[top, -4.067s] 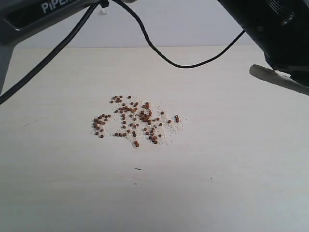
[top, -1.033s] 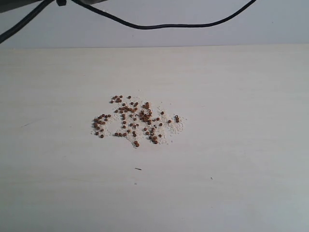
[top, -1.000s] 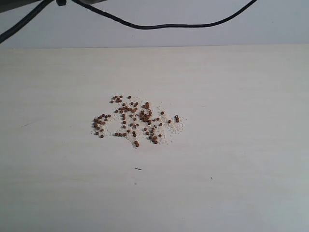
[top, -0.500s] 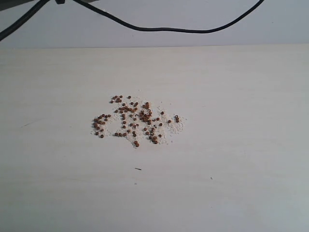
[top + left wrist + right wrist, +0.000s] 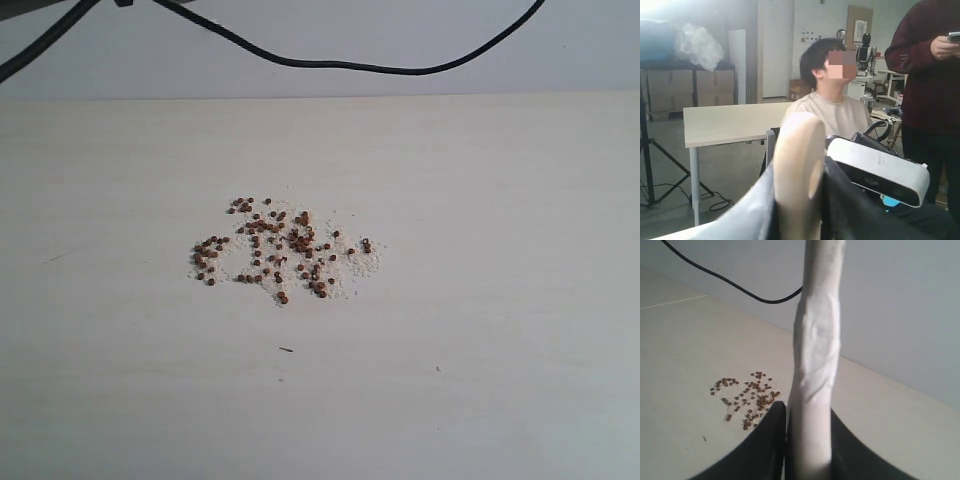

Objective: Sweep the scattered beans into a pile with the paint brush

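Observation:
The beans [image 5: 280, 250] lie in a loose reddish-brown patch mixed with pale crumbs near the middle of the table [image 5: 500, 300]; they also show in the right wrist view as the beans [image 5: 747, 400]. Neither gripper appears in the exterior view. The paint brush [image 5: 797, 165] shows its pale wooden handle end with the hole, clamped between the jaws of my left gripper [image 5: 799, 192]. In the right wrist view the paint brush [image 5: 815, 365] stands edge-on as a whitish bar, and my right gripper [image 5: 808, 417] is closed around its lower part, above the table and beside the beans.
A black cable [image 5: 340, 65] hangs across the top of the exterior view. A lone dark speck [image 5: 286, 349] lies on the table nearer than the beans. Behind the left gripper are a white camera housing [image 5: 875, 167], a seated person [image 5: 832, 107] and a table [image 5: 730, 125].
About four seconds ago both arms and the brush showed at the top of the exterior view; they have since left it. In the last second the cable shifted slightly. The beans have not moved.

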Available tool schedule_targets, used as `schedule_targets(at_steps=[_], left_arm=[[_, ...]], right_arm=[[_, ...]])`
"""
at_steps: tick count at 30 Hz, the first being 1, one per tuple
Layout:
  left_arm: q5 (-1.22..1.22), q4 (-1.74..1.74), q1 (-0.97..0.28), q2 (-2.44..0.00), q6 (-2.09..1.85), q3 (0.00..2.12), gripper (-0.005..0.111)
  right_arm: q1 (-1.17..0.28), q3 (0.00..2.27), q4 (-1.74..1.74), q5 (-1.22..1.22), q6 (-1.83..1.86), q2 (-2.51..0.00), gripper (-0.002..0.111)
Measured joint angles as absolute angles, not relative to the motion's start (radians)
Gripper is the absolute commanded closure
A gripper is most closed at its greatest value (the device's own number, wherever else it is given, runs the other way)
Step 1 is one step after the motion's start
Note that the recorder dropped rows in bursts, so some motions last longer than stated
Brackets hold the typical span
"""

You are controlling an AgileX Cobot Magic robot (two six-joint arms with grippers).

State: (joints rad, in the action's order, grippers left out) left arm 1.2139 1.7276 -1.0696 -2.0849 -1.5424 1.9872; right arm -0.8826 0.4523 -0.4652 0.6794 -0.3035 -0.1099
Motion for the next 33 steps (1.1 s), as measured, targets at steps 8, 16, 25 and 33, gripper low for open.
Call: schedule_targets(at_steps=[8,16,25,33], left_arm=[[1.2,1.745,-1.06,-2.085,-1.509,1.987,0.107],[1.177,1.728,-1.058,-2.087,-1.506,1.987,0.107],[1.182,1.719,-1.058,-2.087,-1.506,1.987,0.107],[1.187,1.694,-1.058,-2.087,-1.493,1.987,0.107]], right_arm=[[-0.883,0.452,-0.533,0.619,-0.3,-0.11,0.061],[-0.883,0.452,-0.55,0.552,-0.3,-0.11,0.058],[-0.883,0.452,-0.56,0.492,-0.324,-0.148,0.059],[-0.883,0.452,-0.642,0.463,-0.335,-0.226,0.061]])
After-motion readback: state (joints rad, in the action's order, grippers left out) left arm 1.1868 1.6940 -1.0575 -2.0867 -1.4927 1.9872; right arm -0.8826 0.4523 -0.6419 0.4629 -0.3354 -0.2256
